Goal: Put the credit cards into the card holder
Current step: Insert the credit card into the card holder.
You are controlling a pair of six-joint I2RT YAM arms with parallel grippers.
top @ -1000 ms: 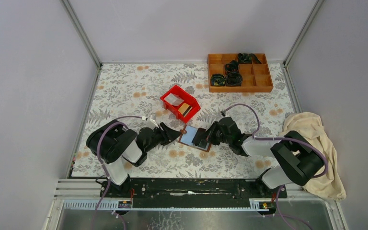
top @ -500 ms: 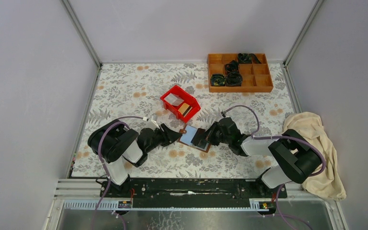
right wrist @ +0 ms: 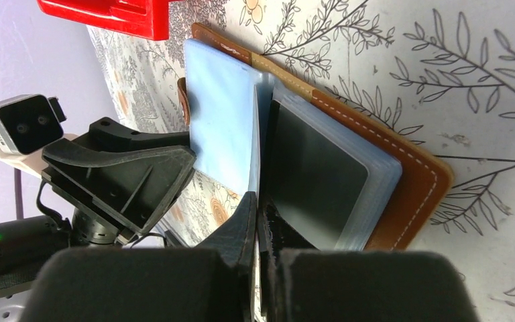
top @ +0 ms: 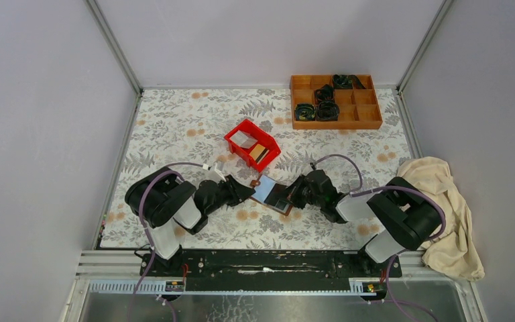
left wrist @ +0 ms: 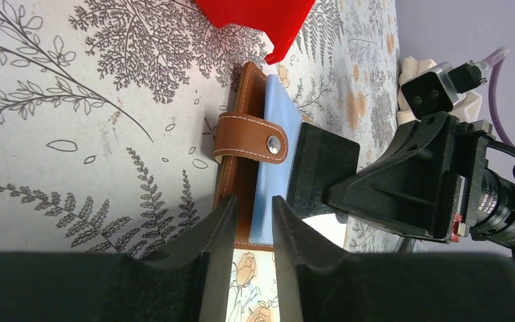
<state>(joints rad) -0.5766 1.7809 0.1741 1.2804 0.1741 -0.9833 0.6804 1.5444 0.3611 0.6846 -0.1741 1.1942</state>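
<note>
As right gripper (right wrist: pixel 257 204) pinches it, card holder (right wrist: pixel 417 182) lies open.

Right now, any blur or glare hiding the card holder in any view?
Top external: even light, sharp; card holder small. Left wrist: holder crisp, left tool soft in the foreground. Right wrist: same, right tool blurred. No glare on the holder.

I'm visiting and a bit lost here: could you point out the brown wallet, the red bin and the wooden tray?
brown wallet (left wrist: pixel 248 137): left wrist view, on its snap strap.
red bin (top: pixel 236 149): top view, on its near-left wall.
wooden tray (top: pixel 359 125): top view, on its front wall.
</note>
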